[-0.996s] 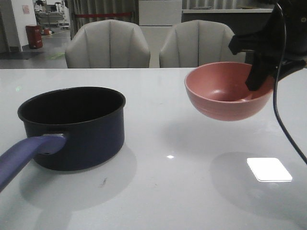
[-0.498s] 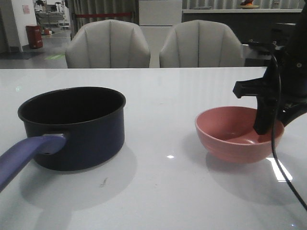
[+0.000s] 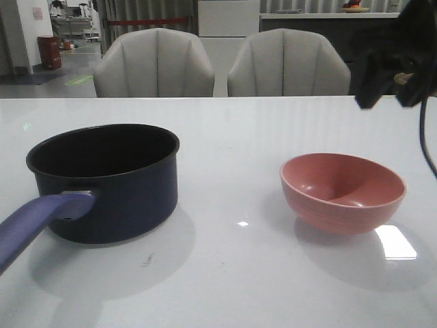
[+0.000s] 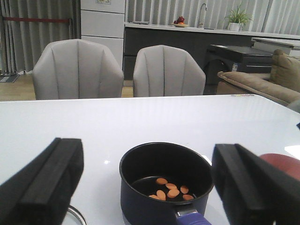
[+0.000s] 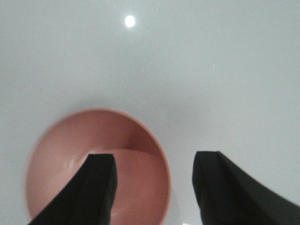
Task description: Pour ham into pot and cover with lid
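Ham [image 4: 169, 191], about six small orange pieces, lies in the single pot [image 3: 109, 181] on the table [image 3: 225, 273]. One pink bowl [image 3: 342, 192] stands well apart. Both grippers, left [image 4: 145, 183] and right [image 5: 152, 187], gape, holding nothing. A glass rim [image 4: 75, 216], possibly the lid, is cut off.

Empty pink bowl [image 3: 343, 191] upright on white table [image 3: 232, 273]; two grey chairs [image 3: 153, 63] behind.

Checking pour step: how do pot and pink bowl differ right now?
The pot is dark navy, straight-walled, with a long handle; the pink bowl is rounded, shallower, with no handle. The pot holds the ham; the bowl looks empty. The pot stands toward the left side, the bowl toward the right. Both sit upright on the table, uncovered.
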